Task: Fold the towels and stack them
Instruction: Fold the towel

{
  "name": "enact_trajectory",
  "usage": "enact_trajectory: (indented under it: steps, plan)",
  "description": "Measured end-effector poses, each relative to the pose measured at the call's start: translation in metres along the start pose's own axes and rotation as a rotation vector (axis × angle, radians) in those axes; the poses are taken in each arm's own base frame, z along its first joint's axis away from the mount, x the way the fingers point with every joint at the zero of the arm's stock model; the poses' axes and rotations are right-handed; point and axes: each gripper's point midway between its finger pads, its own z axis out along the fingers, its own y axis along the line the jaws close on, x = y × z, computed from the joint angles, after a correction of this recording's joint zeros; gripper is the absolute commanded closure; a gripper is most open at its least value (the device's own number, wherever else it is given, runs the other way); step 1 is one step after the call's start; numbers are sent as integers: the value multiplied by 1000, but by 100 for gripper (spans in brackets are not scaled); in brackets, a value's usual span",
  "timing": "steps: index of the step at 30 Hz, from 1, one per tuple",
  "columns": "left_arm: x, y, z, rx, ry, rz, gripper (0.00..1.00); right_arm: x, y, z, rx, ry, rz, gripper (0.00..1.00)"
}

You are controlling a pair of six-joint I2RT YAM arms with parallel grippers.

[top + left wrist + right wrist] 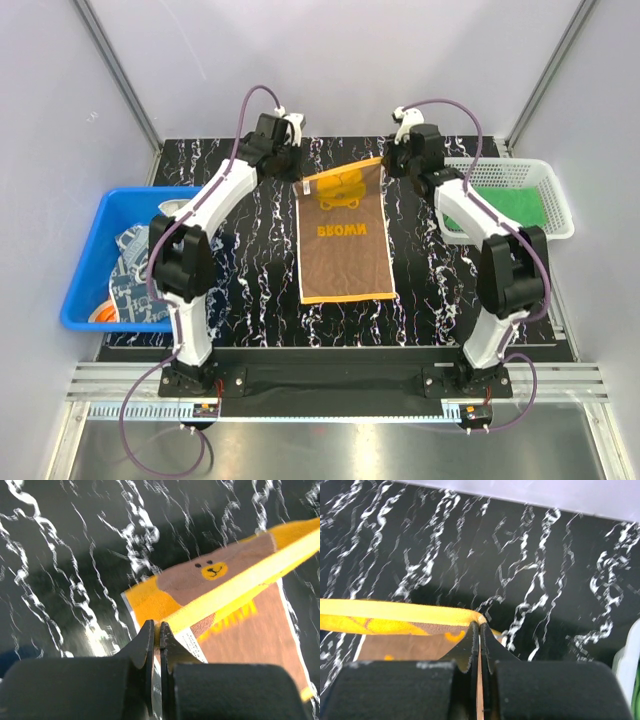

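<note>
Blue bin (pixel 88 255) holds patterned towels (pixel 130 268); mesh basket (pixel 500 172), green towel (pixel 520 206).

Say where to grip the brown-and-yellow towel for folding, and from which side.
Take its two far corners, one per arm, each from its outer side: the towel lies lengthwise, near hem flat on the table. Left fingers and right fingers pinch there now.

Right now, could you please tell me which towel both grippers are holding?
The orange-and-brown towel lettered BROWN, pinched at its far corners by the left gripper and right gripper; the green towel lies in the white basket.
</note>
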Motion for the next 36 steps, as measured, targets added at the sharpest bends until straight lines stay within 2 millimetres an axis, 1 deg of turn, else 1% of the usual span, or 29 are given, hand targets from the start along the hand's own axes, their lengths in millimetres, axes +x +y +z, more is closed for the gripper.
enact_trajectory:
  steps: [3, 9, 11, 13, 16, 20, 22, 25, 28, 30, 32, 34, 36]
  plan:
    - [7, -9, -19, 24, 5, 13, 100, 4, 7, -20, -26, 4, 23, 100]
    - [16, -26, -65, 79, -26, 21, 100, 3, 19, -66, -61, -7, 74, 100]
    - [23, -30, -75, 101, -31, 15, 100, 5, 24, -81, -75, -7, 89, 100]
    - [33, -35, -82, 122, -24, 5, 100, 8, 28, -93, -86, 0, 108, 100]
    - [52, -42, -84, 141, -2, 5, 100, 16, 32, -105, -91, 9, 132, 100]
    - [85, -47, -80, 157, 52, -8, 100, 40, 34, -116, -90, 52, 161, 100]
    - [95, -47, -77, 156, 75, -14, 100, 50, 36, -117, -90, 76, 166, 100]
    - [98, -46, -75, 153, 80, -17, 100, 62, 36, -118, -85, 109, 174, 100]
    - [98, -44, -75, 141, 75, -20, 100, 68, 36, -119, -83, 125, 187, 100]
    - [102, -42, -76, 134, 69, -26, 100, 75, 37, -122, -81, 143, 200, 100]
    - [110, -41, -79, 131, 73, -30, 100, 89, 40, -125, -82, 177, 216, 100]
    - [120, -40, -81, 128, 82, -37, 100, 107, 44, -127, -78, 222, 241, 100]
    - [137, -43, -82, 129, 107, -49, 100, 129, 45, -131, -64, 278, 280, 100]
